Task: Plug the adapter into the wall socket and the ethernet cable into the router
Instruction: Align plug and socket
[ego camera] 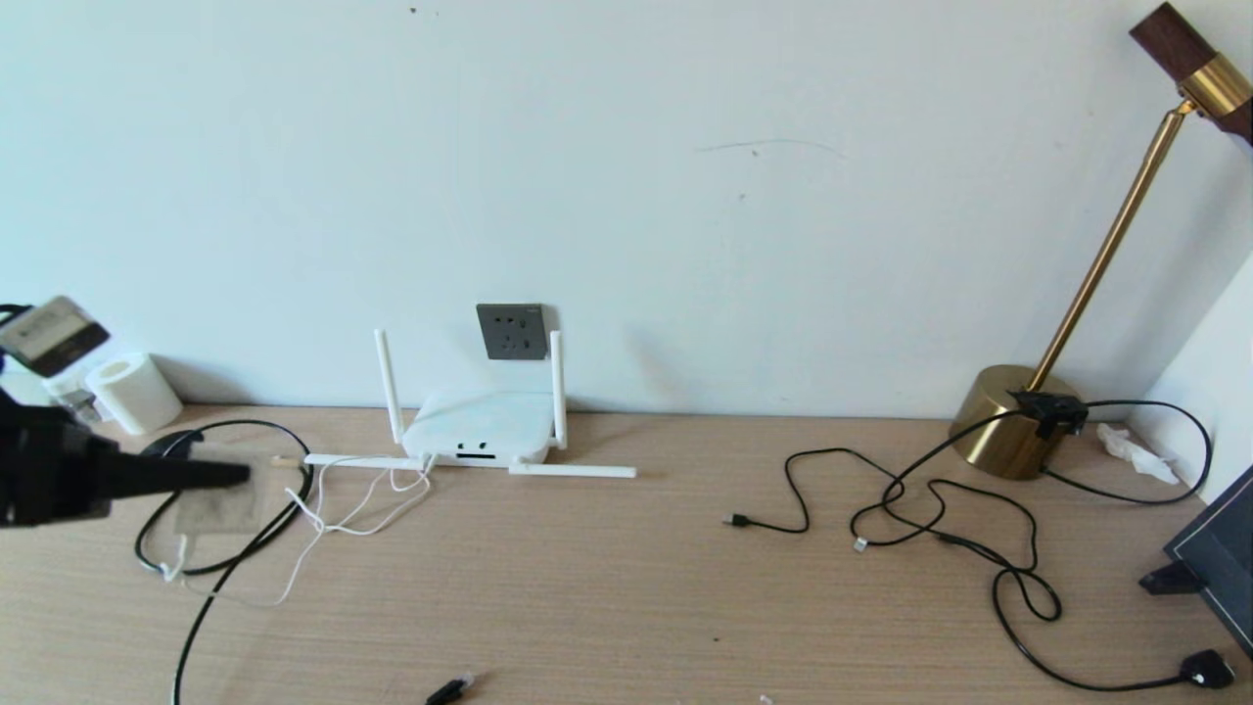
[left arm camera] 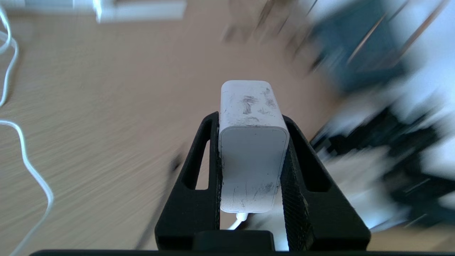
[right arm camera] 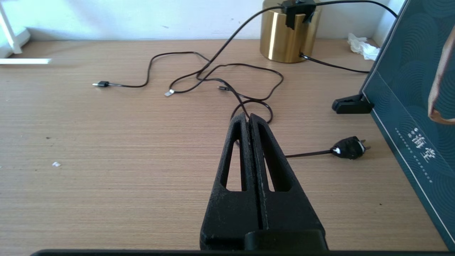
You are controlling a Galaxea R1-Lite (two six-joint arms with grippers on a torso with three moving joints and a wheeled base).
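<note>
Left wrist view: scuffed white adapter [left arm camera: 253,149].

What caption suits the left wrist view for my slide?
Left pincer clamped on the white adapter, carried above the wooden table.

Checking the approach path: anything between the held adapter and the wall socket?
Left gripper holds the adapter at the desk's left end. The router sits directly below the wall socket, its upright antenna beside the plate. The socket face itself looks unobstructed.
</note>
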